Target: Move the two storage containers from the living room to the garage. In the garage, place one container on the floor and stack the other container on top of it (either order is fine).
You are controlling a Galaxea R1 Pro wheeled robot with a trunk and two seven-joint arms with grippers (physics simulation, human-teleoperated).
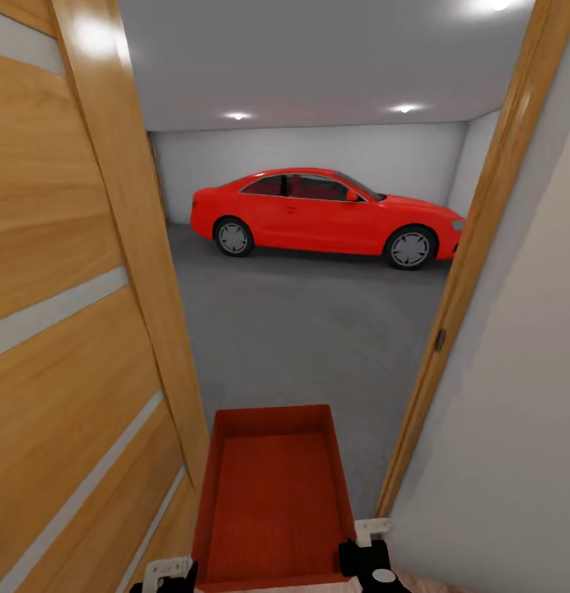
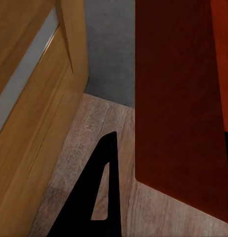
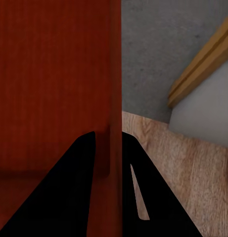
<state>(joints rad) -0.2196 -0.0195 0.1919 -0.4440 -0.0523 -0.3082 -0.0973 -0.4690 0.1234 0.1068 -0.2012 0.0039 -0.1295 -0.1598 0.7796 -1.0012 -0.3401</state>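
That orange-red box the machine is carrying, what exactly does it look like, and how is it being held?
The storage container is a red-orange, rectangular, open-top bin with thin plain walls and a finely ribbed bottom, empty inside. It is held level in the doorway, long side pointing toward the garage with the red car. The right gripper pinches its side wall, one finger inside and one outside. The left gripper is at the opposite wall, with one finger visible outside it.

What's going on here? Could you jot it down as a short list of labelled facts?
Place: doorway, wood floor meeting the garage's grey concrete floor
Carried: one red-orange storage container, open top, nothing inside
Right gripper: fingers pinch the container's wall
Left gripper: one finger visible beside the container; grip unclear
Ahead: red car
Left side: open wooden door
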